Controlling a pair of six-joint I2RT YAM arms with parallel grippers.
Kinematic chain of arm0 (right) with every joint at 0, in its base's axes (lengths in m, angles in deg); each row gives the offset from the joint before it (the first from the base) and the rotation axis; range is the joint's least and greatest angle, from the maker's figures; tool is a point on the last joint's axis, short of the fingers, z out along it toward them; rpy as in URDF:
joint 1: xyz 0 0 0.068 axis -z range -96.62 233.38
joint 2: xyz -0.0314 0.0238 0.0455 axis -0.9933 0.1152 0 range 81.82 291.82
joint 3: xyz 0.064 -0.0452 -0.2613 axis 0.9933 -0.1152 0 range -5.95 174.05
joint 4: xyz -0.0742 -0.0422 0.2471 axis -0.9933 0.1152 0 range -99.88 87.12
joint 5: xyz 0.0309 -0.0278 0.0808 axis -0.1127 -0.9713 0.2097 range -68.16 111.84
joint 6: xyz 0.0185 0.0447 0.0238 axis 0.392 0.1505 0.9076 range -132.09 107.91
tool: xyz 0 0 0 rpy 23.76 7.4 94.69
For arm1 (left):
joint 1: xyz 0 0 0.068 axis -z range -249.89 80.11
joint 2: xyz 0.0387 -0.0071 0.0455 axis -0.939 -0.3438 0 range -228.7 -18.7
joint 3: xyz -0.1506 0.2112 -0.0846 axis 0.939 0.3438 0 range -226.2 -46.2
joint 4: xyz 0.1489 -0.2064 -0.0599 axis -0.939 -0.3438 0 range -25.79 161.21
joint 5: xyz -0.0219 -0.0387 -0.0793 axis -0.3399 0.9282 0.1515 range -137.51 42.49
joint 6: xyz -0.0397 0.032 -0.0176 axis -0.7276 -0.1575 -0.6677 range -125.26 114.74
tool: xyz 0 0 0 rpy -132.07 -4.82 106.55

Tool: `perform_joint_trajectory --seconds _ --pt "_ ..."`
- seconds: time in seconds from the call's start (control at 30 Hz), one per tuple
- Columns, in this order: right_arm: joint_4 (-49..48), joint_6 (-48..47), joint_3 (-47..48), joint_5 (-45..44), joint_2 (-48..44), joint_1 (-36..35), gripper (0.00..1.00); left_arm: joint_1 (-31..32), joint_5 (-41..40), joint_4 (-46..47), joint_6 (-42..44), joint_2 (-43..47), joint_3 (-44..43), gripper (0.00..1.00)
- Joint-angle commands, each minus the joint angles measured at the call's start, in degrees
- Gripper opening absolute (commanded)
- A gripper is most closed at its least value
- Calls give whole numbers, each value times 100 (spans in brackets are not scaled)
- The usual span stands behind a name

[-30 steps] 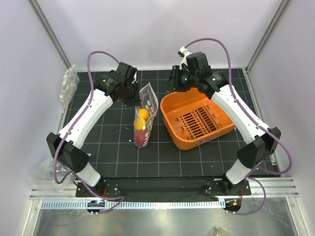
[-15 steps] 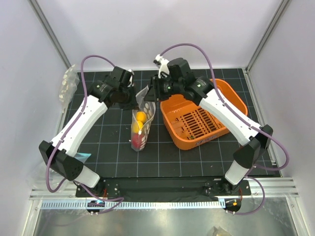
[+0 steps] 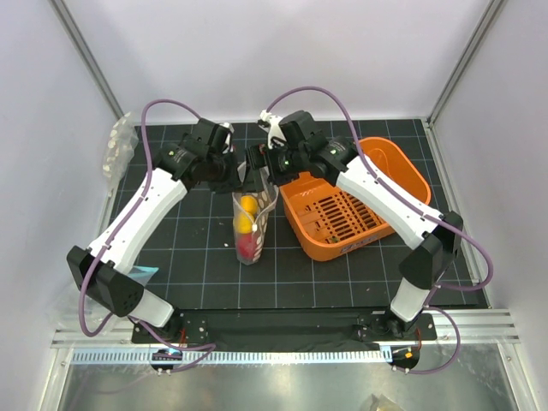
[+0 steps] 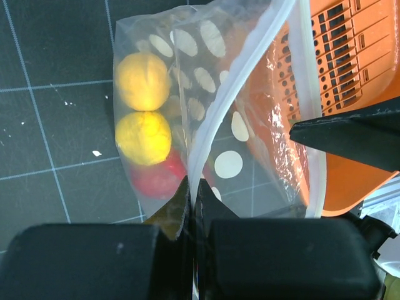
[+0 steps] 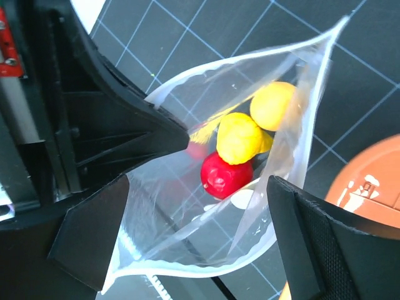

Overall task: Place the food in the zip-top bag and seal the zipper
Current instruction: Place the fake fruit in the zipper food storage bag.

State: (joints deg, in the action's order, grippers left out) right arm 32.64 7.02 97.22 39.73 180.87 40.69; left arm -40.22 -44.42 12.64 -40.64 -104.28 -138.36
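Fruits (image 5: 239, 139): two yellow, one red half-hidden, inside one bag (image 4: 206, 81); left gripper (image 4: 192, 187) pinches its rim, right gripper (image 5: 199, 181) gapes empty at 12 o'clock.

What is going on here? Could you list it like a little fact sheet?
Food: two yellow fruits and one red one, all inside the bag
Zip-top bag: on the black mat, mouth open
Zipper: not sealed, its two strips apart
Left hand: shut, pinching the bag's rim
Right hand: open, one finger on each side of the bag's mouth
Orange basket: right of the bag, no fruit visible in it
Left to do: seal the zipper
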Motion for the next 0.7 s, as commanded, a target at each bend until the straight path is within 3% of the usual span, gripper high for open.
perform_joint_trajectory --seconds 0.0,0.37,0.67 --pt "80 -101 141 -224 -237 -37 99 21 104 328 -13 191 -21 0" --pt "371 294 54 -866 -676 156 77 21 113 486 127 138 14 0" --pt "599 646 -184 -919 -659 183 68 21 69 539 285 156 -56 0"
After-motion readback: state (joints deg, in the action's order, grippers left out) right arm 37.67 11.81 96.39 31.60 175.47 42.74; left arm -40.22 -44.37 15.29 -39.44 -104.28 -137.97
